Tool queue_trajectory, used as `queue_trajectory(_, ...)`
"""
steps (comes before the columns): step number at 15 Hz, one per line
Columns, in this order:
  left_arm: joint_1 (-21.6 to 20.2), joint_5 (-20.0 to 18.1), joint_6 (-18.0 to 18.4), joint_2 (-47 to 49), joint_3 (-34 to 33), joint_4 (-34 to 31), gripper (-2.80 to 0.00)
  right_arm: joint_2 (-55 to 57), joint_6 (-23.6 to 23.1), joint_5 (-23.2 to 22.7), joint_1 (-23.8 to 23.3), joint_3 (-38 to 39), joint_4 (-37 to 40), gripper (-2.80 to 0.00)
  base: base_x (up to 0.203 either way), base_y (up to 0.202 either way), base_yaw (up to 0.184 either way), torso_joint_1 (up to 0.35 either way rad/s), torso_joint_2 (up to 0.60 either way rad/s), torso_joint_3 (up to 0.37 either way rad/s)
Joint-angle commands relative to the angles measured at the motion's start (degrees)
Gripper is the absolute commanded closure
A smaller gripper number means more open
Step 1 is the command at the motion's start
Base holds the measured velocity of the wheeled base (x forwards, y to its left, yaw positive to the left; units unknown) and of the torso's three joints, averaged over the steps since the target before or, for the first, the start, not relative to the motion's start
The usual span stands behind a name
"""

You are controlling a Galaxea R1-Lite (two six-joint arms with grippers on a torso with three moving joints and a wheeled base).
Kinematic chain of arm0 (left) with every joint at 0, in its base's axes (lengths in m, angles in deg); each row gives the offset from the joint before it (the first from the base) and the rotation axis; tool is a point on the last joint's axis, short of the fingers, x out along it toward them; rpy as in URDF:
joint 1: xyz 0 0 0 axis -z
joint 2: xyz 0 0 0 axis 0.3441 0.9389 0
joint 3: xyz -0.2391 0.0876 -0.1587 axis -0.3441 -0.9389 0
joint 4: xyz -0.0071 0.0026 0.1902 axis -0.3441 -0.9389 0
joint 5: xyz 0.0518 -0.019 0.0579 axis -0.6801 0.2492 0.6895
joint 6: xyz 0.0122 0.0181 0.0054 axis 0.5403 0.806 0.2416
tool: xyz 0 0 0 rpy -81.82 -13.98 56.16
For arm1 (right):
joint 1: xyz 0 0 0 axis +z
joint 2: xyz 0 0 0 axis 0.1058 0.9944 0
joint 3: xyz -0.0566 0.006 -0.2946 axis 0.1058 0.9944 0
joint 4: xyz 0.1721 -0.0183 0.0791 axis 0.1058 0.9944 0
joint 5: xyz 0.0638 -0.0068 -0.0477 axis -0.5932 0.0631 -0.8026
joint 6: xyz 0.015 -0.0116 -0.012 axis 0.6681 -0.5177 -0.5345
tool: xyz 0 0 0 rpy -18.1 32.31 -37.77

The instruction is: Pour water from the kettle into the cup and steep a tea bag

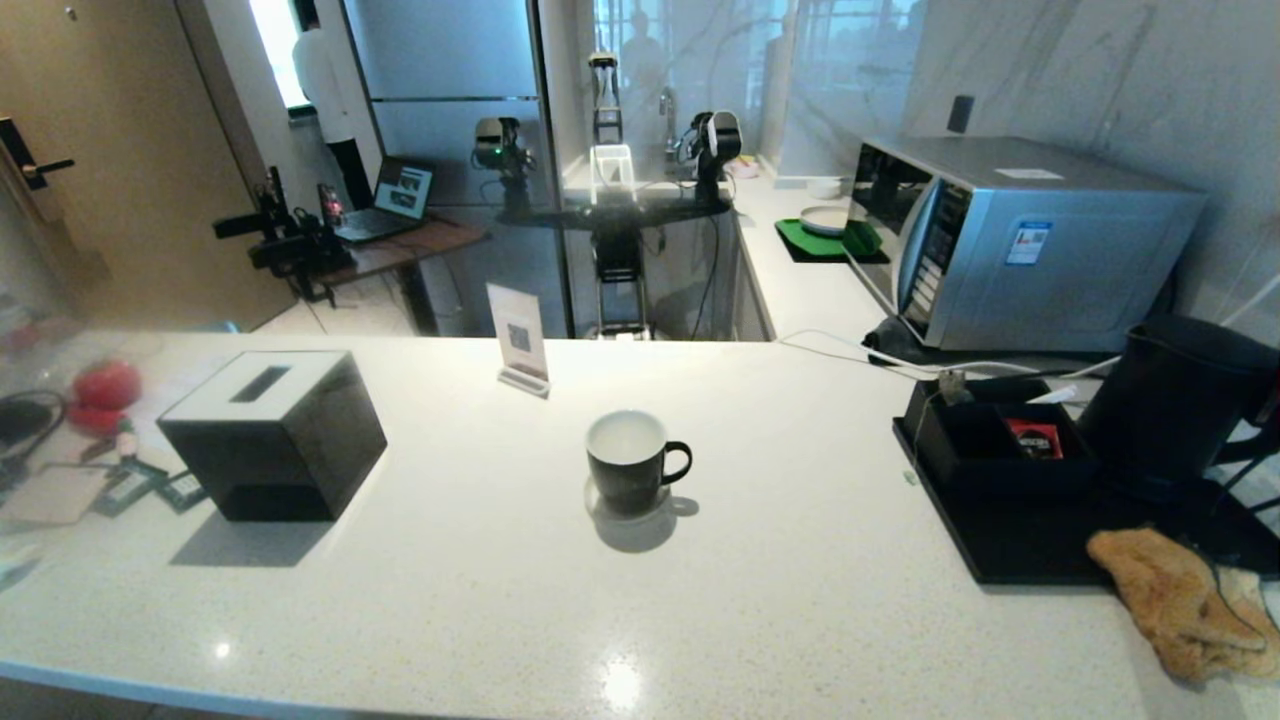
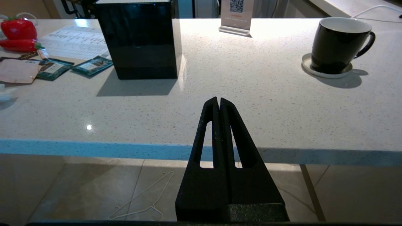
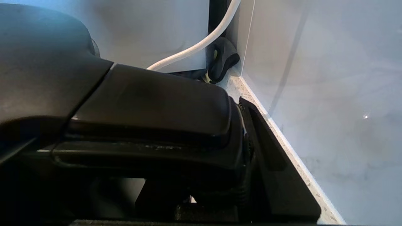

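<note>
The black kettle (image 1: pixel 1170 410) stands on a black tray (image 1: pixel 1010 545) at the counter's right end. Its handle (image 3: pixel 150 103) fills the right wrist view. My right gripper (image 3: pixel 213 125) is shut on that handle, with one finger (image 3: pixel 276 163) pressed against its side and the other hidden beneath. The black cup (image 1: pixel 628 465) with a white inside stands on a small coaster mid-counter, handle to the right; it also shows in the left wrist view (image 2: pixel 336 47). No unwrapped tea bag shows. My left gripper (image 2: pixel 219 99) hangs shut and empty over the counter's front edge.
A black tissue box (image 1: pixel 275 435) stands at the left, with green sachets (image 2: pixel 91 65) beside it. A sign stand (image 1: pixel 520 340) is behind the cup. A compartment box on the tray holds a red packet (image 1: pixel 1033 438). A microwave (image 1: pixel 1020 240), a tan cloth (image 1: pixel 1175 600) and a wall crowd the right.
</note>
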Motion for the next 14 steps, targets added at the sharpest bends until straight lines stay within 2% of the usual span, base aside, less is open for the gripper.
queue_trajectory(1,0.00,0.01,0.00,0.09,0.00,0.01,0.00,-0.32,0.09,-0.21,0.01,0.05,-0.60,0.00,0.000,0.000,0.000,0.000,0.00,0.000)
queue_trajectory(14,0.00,0.01,0.00,0.09,0.00,0.01,0.00,-4.75,1.44,-0.22,-0.07,2.89,-0.54,0.00,0.000,0.000,0.000,0.000,0.00,0.000)
